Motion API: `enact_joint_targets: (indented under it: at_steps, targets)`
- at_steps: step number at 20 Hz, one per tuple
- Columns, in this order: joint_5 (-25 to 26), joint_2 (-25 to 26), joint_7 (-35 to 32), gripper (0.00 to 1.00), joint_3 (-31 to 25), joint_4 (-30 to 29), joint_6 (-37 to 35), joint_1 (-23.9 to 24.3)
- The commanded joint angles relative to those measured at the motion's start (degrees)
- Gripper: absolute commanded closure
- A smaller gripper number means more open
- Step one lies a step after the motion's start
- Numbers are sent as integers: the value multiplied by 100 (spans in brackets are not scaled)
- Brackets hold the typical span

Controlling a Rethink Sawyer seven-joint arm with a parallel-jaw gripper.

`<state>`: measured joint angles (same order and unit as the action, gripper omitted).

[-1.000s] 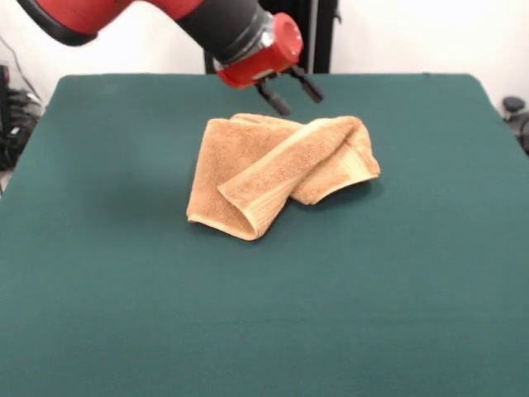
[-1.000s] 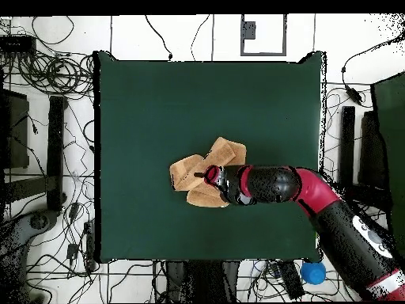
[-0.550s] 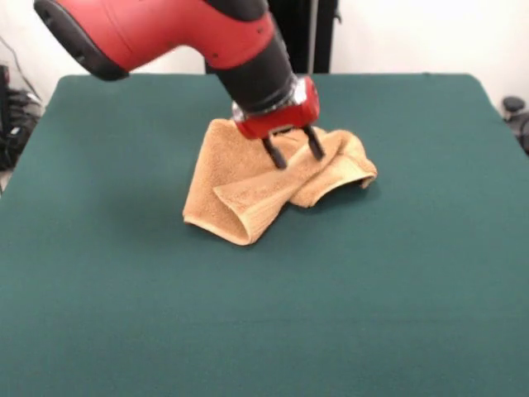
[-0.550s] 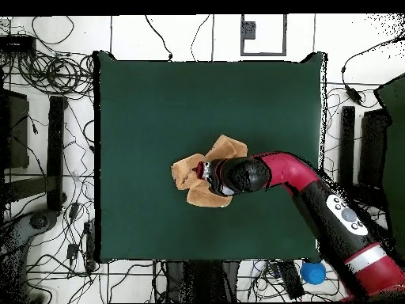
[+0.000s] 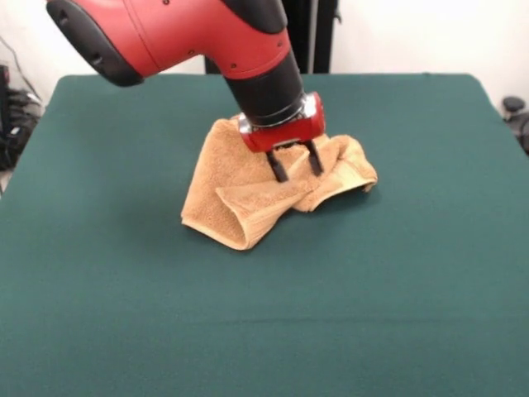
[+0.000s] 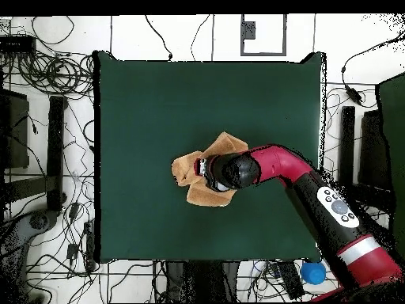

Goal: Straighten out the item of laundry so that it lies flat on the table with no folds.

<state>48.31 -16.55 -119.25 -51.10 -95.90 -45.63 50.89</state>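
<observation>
The orange-tan towel (image 5: 223, 194) lies crumpled near the middle of the green table (image 5: 397, 273), with one part folded over itself in a thick roll. My gripper (image 5: 297, 172) comes down onto the folded middle of the towel, its two dark fingers (image 5: 278, 169) spread apart and pressing into the cloth. Seen from overhead, the towel (image 6: 190, 170) pokes out from under the wrist, and the gripper (image 6: 202, 169) sits over the bundle's middle, its tips hidden by the arm.
The red and black arm (image 6: 316, 198) reaches across the table's right side in the overhead view. Cables and stands (image 6: 47, 158) lie on the floor around the table. A blue ball (image 6: 313, 273) rests near the robot's base.
The gripper came down almost straight onto the towel's folded middle. The towel has been pushed and bunched a little under the fingers.
</observation>
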Motion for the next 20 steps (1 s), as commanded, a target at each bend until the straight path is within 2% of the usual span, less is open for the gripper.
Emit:
enact_joint_targets:
  at_steps: [1, 15, 17, 19, 20]
  targets:
    - [488, 32, 790, 100, 569, 840, 233, -379]
    - [252, -113, 68, 100, 759, 674, 499, -566]
    - [25, -16, -47, 100, 692, 723, 489, -619]
    - [-620, 219, -340, 100, 554, 726, 351, -605]
    - [-1074, 385, -409, 100, 521, 820, -19, -638]
